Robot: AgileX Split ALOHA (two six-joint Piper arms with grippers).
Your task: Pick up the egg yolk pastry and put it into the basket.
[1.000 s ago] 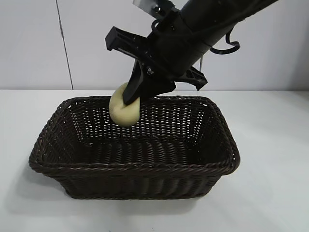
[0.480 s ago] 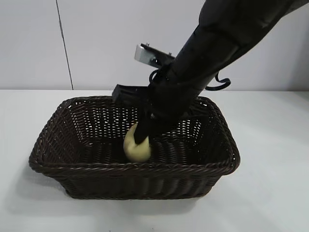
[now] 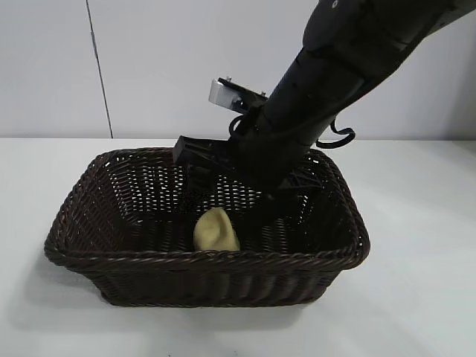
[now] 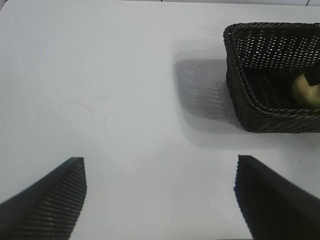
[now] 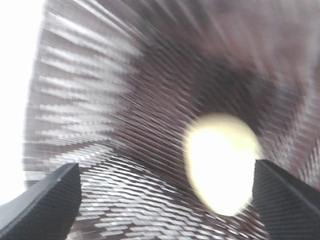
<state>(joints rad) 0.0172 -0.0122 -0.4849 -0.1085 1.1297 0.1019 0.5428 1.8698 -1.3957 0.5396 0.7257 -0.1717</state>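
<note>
The egg yolk pastry (image 3: 216, 230) lies inside the basket (image 3: 208, 262), near its front wall — it looks light, soft and crumbly, best pinched gently across its rounded sides; just behind it the right gripper (image 3: 245, 199) hangs spread wide, holding nothing; the left gripper (image 4: 160, 192), parked well apart, gapes empty over bare table (image 4: 100, 100).

Pastry (image 3: 216, 230) lower part hidden behind basket's (image 3: 204, 260) near rim. Right gripper (image 3: 238, 212) fingertips lost against dark weave inside basket. Wrist view over basket smeared; weave unreadable. Basket cut by edge in left wrist view; pastry there partly covered.
</note>
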